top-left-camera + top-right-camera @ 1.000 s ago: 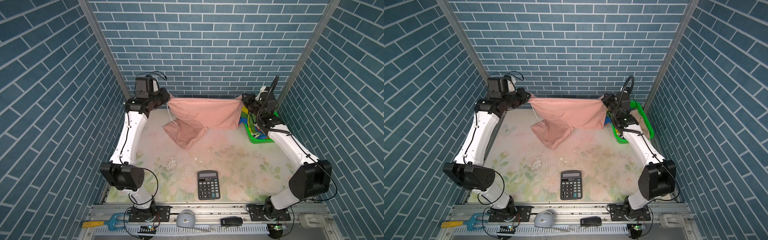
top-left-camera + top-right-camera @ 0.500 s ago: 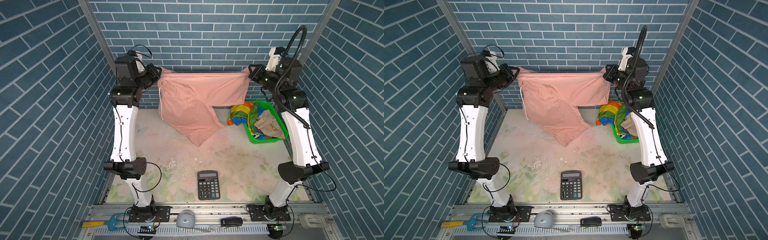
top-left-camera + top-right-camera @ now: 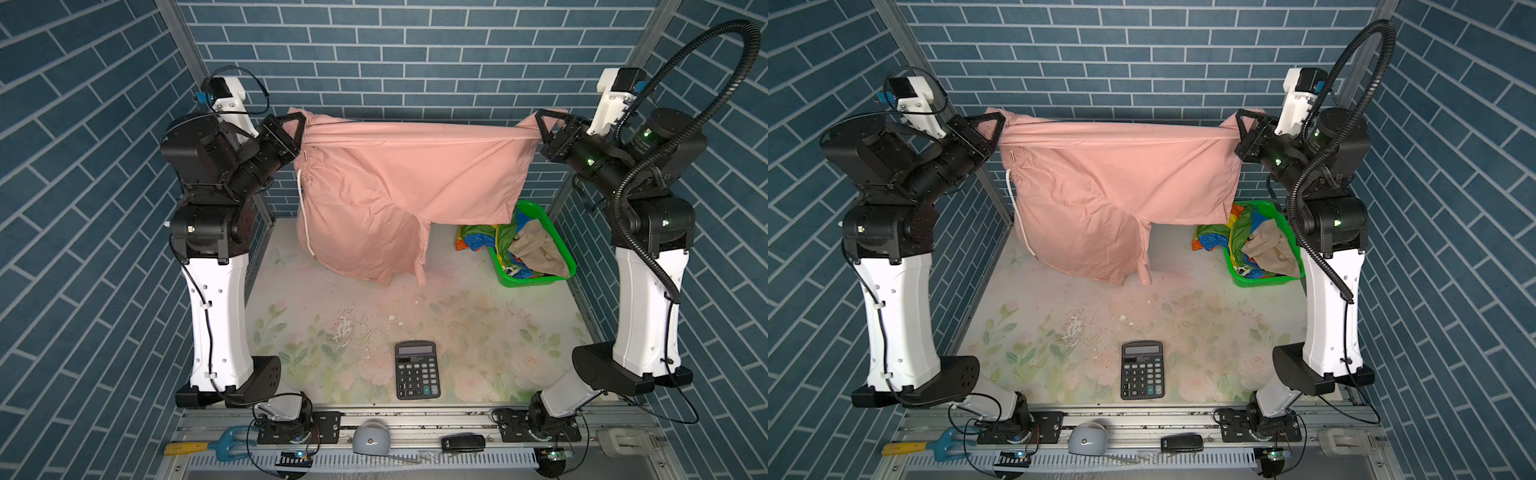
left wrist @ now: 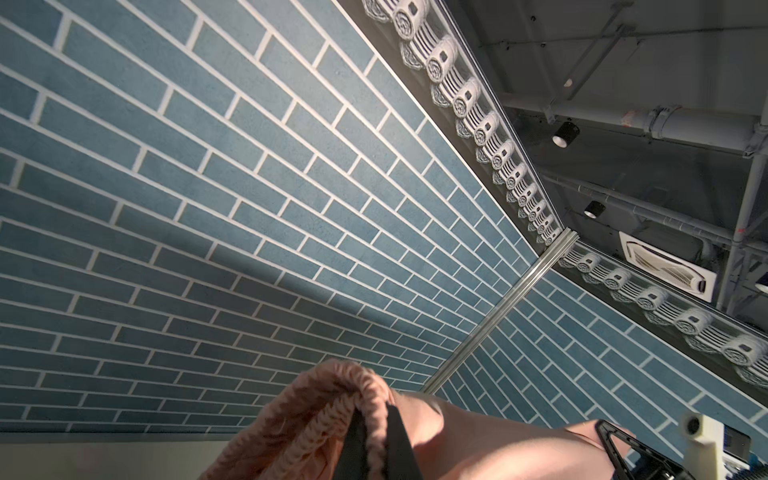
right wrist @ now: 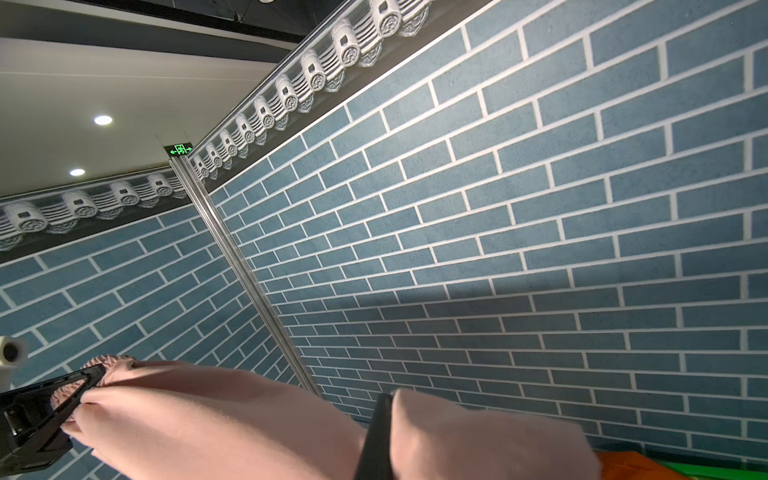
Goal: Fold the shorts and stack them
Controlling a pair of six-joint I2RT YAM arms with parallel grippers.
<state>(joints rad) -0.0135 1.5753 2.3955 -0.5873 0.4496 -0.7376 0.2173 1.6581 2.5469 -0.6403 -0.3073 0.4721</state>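
1. In both top views the left tool [image 3: 300, 121] is clamped on the gathered waist corner of the pink shorts [image 3: 395, 187]. The right tool [image 3: 540, 121] is clamped on the opposite corner. Both tools sit high near the back wall, so the pink shorts hang stretched between them, legs down over the surface [image 3: 457, 332]. Whether the lowest hem touches the surface cannot be told.
2. In a top view the rainbow-striped shorts [image 3: 1212, 241] spill over the rim of the green basket [image 3: 1262, 283] at the back right. The beige shorts [image 3: 1271, 253] lie crumpled inside it. A calculator [image 3: 1142, 370] lies near the front edge, well apart from the cloth.
3. Left wrist: the left tool [image 4: 374, 449] has its jaws together, pinching the ribbed waistband of the pink shorts [image 4: 299, 424]. The right tool [image 4: 615, 444] shows at the far end of the cloth.
4. Right wrist: the right tool [image 5: 378, 436] pinches smooth pink cloth [image 5: 228, 415]. The left tool [image 5: 79, 386] grips the gathered end.
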